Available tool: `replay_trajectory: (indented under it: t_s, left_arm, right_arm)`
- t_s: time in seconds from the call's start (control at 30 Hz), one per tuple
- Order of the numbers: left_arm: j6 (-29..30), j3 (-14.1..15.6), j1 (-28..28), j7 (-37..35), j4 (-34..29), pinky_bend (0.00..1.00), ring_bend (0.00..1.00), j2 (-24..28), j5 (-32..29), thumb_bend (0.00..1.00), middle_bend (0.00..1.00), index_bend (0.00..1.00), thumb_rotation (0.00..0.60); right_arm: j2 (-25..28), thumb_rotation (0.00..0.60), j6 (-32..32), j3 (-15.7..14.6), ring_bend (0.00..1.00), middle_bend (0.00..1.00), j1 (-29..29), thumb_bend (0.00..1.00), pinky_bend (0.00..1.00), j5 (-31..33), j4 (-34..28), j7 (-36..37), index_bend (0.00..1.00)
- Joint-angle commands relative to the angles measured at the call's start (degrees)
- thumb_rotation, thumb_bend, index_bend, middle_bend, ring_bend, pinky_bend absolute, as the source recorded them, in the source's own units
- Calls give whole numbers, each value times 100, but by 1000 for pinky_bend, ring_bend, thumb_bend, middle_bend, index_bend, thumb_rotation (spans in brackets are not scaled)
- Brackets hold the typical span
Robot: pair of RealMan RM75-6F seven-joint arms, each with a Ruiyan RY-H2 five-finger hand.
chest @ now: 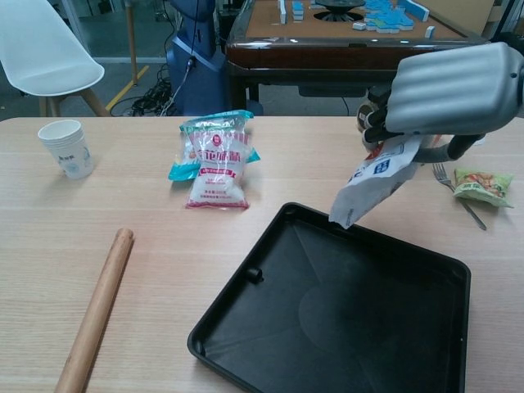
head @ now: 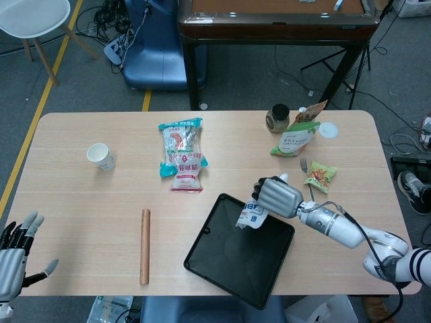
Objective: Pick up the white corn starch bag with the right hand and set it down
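A: Where's the right hand (head: 275, 196) rn?

B: Above the far edge of the black tray (head: 222, 266), fingers wrapped round the white corn starch bag (head: 252, 215). In the chest view the bag (chest: 372, 178) dangles below the hand (chest: 449, 90), lower corner hanging over the tray's (chest: 246, 352) rim, tilted down toward the robot's left. Can't tell if the corner touches the tray.

A: So the bag's off the table (head: 81, 202)?

B: Yep, held up in the air, crumpled at the top where the fingers clamp it.

A: What's near that hand?

B: Just behind it to the right, a fork (head: 306, 176) and a small green snack packet (head: 320, 176) lying flat. Further back, a green-and-white pouch (head: 294, 139) next to a dark-lidded jar (head: 277, 118) and a white lid (head: 328, 130).

A: And on its left side?

B: Well apart: two stacked food packets (head: 182, 153), teal one under a pink-and-white one. Beyond those, a paper cup (head: 100, 156) and a wooden rolling pin (head: 145, 245).

A: Left hand (head: 13, 252)?

B: Held up at the near left corner, off the table edge, fingers spread, holding nothing.
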Motion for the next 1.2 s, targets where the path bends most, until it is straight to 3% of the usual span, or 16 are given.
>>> replay_trajectory:
  t_s: [0.03, 0.4, 0.67, 0.9, 1.2]
  left_arm:
    - [19, -5, 12, -42, 40, 11, 109, -4, -8, 193, 48, 65, 600]
    - [38, -22, 15, -164, 167, 11, 109, -72, -6, 193, 48, 65, 600]
    - [50, -32, 44, -266, 264, 11, 109, -127, -65, 193, 48, 65, 600]
    - [33, -40, 56, -345, 343, 11, 109, -155, -115, 193, 48, 65, 600]
    - [12, -29, 78, -402, 412, 11, 109, -220, -154, 193, 48, 65, 600]
  right_arm:
    - [45, 600, -532, 145, 871, 914, 284, 1000, 961, 132, -237, -638, 936]
    - [-105, 600, -1724, 519, 873, 921, 748, 1000, 961, 1041, -397, -2309, 949]
    - [-352, 600, -1987, 523, 878, 936, 1014, 1000, 961, 2074, -330, -3590, 974]
    - [-630, 600, -1724, 44, 883, 943, 1242, 1000, 961, 3155, -242, -4471, 979]
    - [-1132, 600, -1173, -796, 890, 947, 1743, 1000, 961, 4541, -124, -5213, 983]
